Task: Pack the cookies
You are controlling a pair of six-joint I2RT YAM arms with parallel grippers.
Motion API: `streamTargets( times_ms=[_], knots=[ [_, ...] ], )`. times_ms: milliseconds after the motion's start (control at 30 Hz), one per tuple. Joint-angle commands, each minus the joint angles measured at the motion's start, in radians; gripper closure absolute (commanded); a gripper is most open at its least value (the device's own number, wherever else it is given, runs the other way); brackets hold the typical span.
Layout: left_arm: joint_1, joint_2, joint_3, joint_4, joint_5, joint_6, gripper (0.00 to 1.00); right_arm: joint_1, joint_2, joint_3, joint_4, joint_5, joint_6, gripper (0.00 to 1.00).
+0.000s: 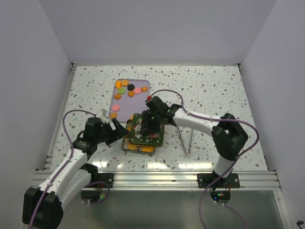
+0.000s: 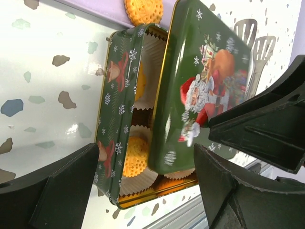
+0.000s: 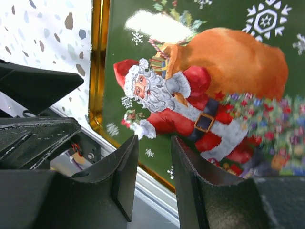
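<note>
The right tool [image 3: 153,143] looms nearest, fingers narrowly apart just above the Santa lid [image 3: 200,71]; I cannot tell whether it grips it. The lid sits offset rightward over the tin [image 2: 112,119], leaving packed cookies [image 2: 136,155] uncovered. The left tool [image 2: 147,157], wide open and empty, faces the tin's left wall.

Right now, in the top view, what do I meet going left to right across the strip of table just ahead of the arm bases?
left gripper → green tin lid → metal tongs → right arm's elbow
</note>
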Motion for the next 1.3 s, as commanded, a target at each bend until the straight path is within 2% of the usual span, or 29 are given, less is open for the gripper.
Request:
streamTargets(
  times_ms=[0,400,700,900,1033,1067,1133,1200,1233,1267],
  knots=[
    [-0.002,-0.021,0.012,0.01,-0.015,0.005,0.14,0.029,0.066,-0.009,-0.072,0.027,0.005,0.62],
    [-0.002,-0.044,-0.044,0.042,0.011,-0.01,0.14,0.102,0.086,-0.019,-0.045,0.007,0.057,0.63],
    [-0.002,0.005,0.097,0.011,-0.045,0.064,0.14,0.106,0.063,0.014,-0.072,0.024,0.048,0.62],
    [-0.002,0.071,0.122,0.05,-0.038,0.062,0.13,0.106,0.039,0.05,-0.095,0.02,0.044,0.62],
    [-0.002,0.066,0.13,0.062,-0.038,0.061,0.14,0.121,-0.05,0.125,-0.222,0.062,0.016,0.61],
    [-0.002,0.066,0.131,0.062,-0.039,0.065,0.14,0.121,-0.078,0.174,-0.268,0.079,-0.004,0.58],
    [-0.002,0.069,0.14,0.083,-0.035,0.073,0.13,0.106,-0.183,0.224,-0.381,0.215,-0.034,0.48],
    [-0.002,0.086,0.156,0.103,-0.021,0.073,0.13,0.005,-0.254,0.251,-0.407,0.258,-0.082,0.38],
    [-0.002,0.094,0.162,0.138,-0.013,0.073,0.12,-0.053,-0.294,0.247,-0.405,0.231,-0.094,0.35],
    [-0.002,0.115,0.168,0.157,-0.006,0.065,0.12,-0.178,-0.305,0.247,-0.408,0.231,-0.122,0.32]
  ],
)
